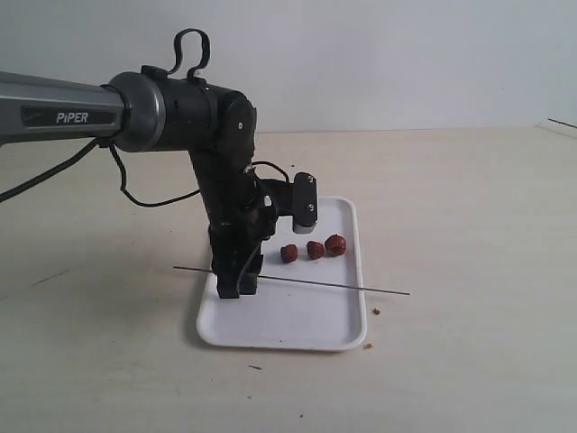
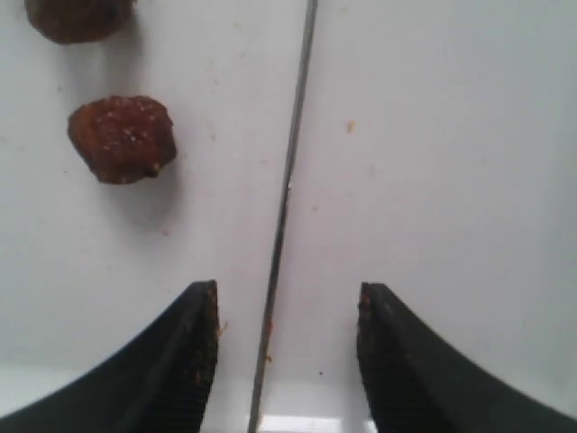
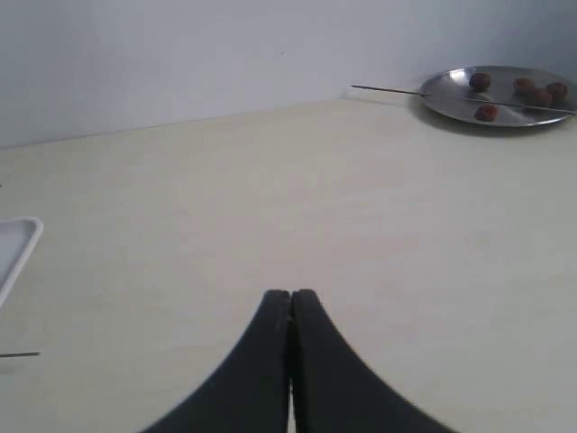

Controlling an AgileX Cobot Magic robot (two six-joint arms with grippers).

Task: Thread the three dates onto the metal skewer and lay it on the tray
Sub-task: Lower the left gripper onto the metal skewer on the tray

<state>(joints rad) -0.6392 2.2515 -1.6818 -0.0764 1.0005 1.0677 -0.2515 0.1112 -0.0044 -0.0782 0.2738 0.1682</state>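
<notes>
The white tray lies on the table with the three dates loose in a row on its far part. The metal skewer lies across the tray's front part, both ends sticking out past the rim. My left gripper points down over the tray's left side. In the left wrist view the left gripper is open and straddles the skewer without touching it. One date lies beside the rod, another date is cut off at the frame edge. My right gripper is shut on nothing, over bare table.
Brown crumbs lie on the table right of the tray. The right wrist view catches the tray's corner, the skewer's tip, and far off a round silver plate holding several dates and another rod.
</notes>
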